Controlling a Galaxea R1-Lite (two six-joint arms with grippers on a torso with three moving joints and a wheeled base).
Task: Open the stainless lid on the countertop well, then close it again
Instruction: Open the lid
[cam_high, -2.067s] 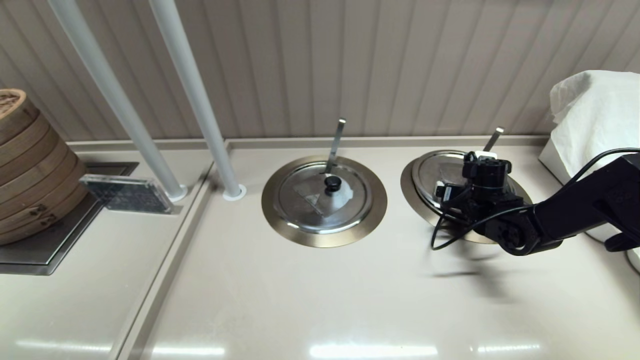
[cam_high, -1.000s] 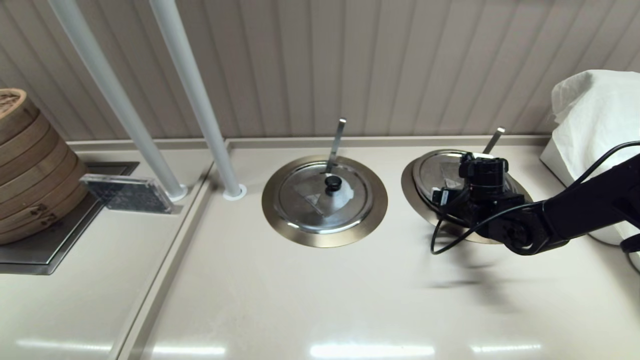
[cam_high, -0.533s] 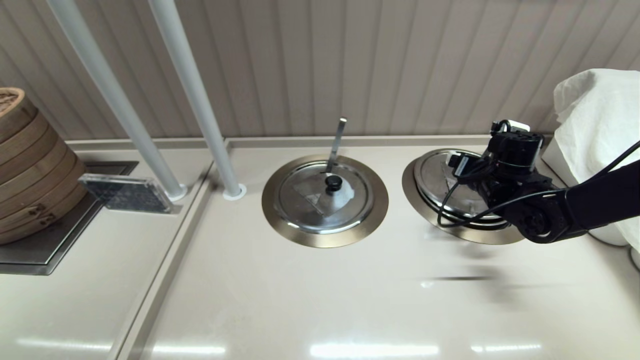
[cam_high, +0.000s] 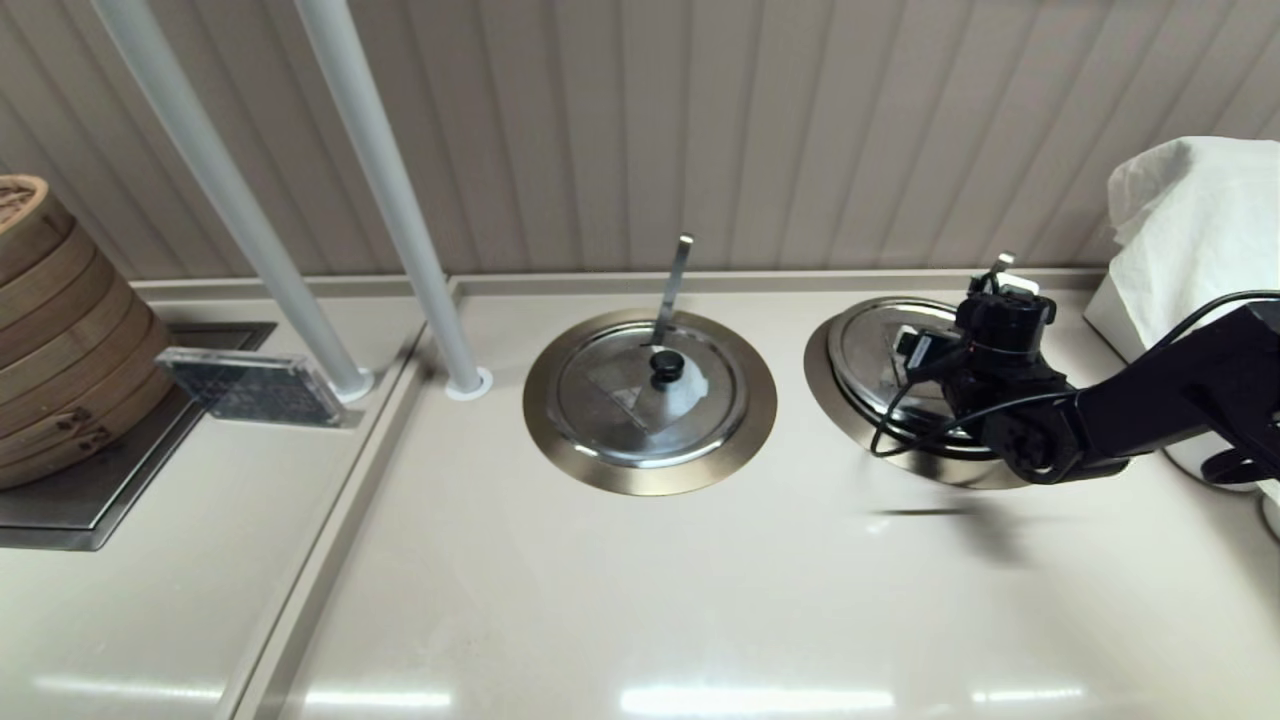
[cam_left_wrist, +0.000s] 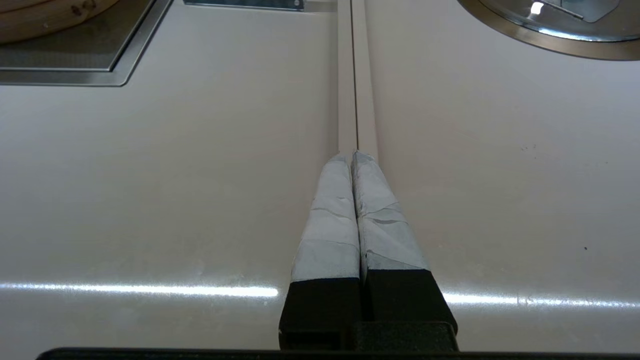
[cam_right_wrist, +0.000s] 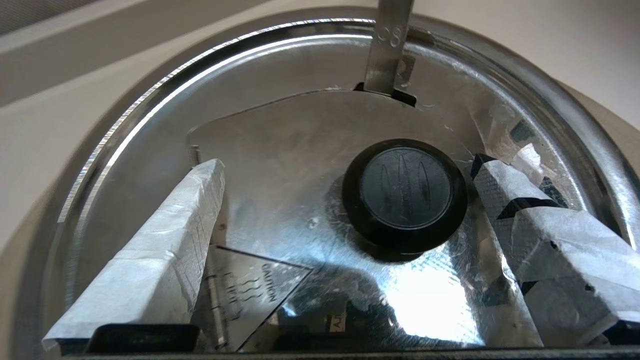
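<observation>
Both right claw (cam_right_wrist: 345, 215) fingers clear lid knob (cam_right_wrist: 405, 192).

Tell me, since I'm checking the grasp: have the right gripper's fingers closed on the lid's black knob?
No: the right gripper is open, its fingers either side of the black knob.

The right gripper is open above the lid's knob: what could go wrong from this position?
1. The knob sits off-centre between the right gripper's fingers, so closing may push it sideways.
2. The ladle handle passes through a notch in the stainless lid; a lift may snag it.
</observation>
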